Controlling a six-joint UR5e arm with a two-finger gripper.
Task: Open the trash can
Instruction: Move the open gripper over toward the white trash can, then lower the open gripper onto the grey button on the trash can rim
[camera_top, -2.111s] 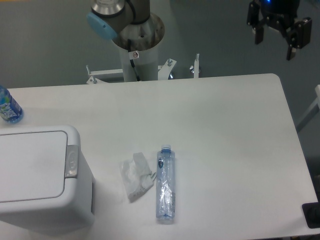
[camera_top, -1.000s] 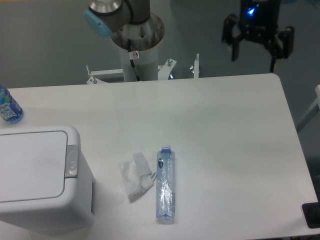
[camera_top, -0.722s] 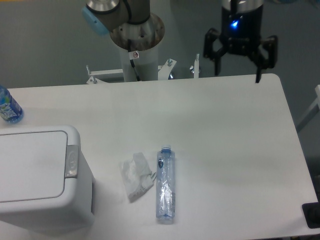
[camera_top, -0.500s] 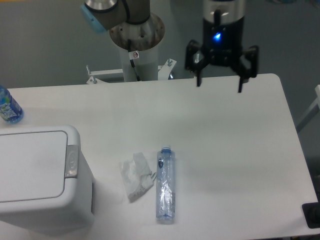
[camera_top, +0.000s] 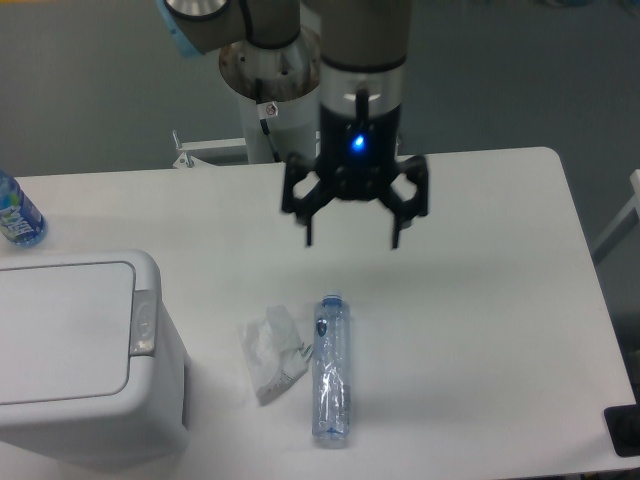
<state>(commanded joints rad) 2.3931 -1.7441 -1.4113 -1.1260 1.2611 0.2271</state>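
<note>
Camera view from above: I am hovering my gripper (camera_top: 350, 241) over the middle of the bench (camera_top: 480, 300), jaws spread wide and gripping nothing. The trash can (camera_top: 85, 355) is sitting at the bench's front left corner, lid down, well apart from me.

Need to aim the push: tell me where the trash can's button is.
The grey button sits on the right rim of the trash can, at the camera view's lower left, left of the crumpled wrapper.
</note>
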